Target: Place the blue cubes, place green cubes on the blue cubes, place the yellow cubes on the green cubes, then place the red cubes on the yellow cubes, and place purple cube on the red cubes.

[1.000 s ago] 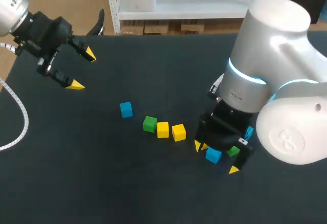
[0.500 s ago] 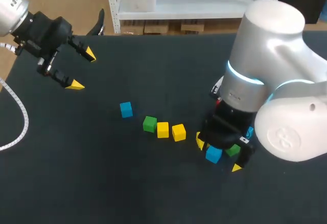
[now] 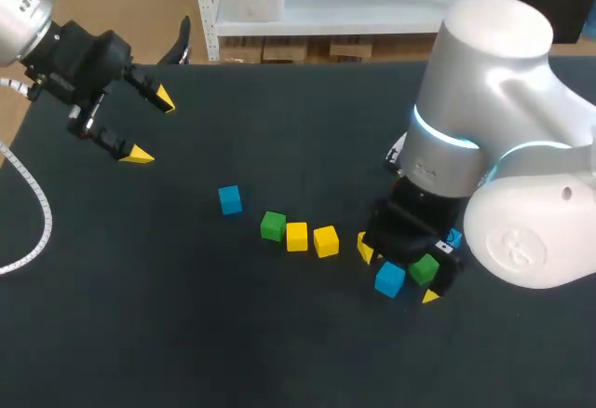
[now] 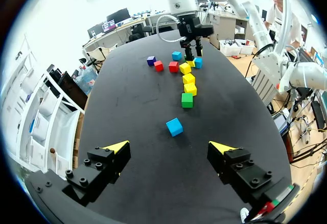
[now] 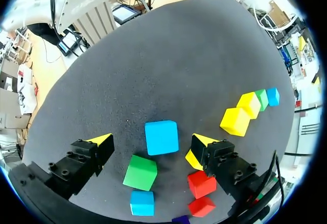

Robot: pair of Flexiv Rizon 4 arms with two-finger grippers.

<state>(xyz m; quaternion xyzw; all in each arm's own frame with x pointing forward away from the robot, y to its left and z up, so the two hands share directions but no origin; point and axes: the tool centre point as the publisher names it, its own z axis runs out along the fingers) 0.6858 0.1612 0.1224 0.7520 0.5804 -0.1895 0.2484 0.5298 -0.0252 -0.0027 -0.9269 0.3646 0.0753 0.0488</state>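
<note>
My right gripper [image 3: 397, 273] hangs low over a cluster of cubes at the table's right, open. A blue cube [image 5: 161, 137] lies between its fingertips, clear of both; it shows in the head view as the blue cube [image 3: 389, 279]. Under the gripper lie a green cube [image 5: 140, 172], a second blue cube [image 5: 141, 203], two red cubes [image 5: 201, 183] and a purple cube [image 5: 181, 219]. A yellow cube [image 5: 192, 159] lies partly hidden under one finger. Toward the middle runs a row: yellow cube [image 3: 326, 241], yellow cube [image 3: 296, 237], green cube [image 3: 273, 226], blue cube [image 3: 230, 199]. My left gripper [image 3: 152, 129] is raised at the far left, open and empty.
The black table [image 3: 186, 333] reaches to its far edge below a white shelf. A white cable [image 3: 37, 231] loops over the table's left side. In the left wrist view the cube row leads ahead to my right arm [image 4: 190, 27].
My right gripper has shifted slightly toward the table's far side, uncovering more of the green cube. The left arm and the row of cubes have not moved.
</note>
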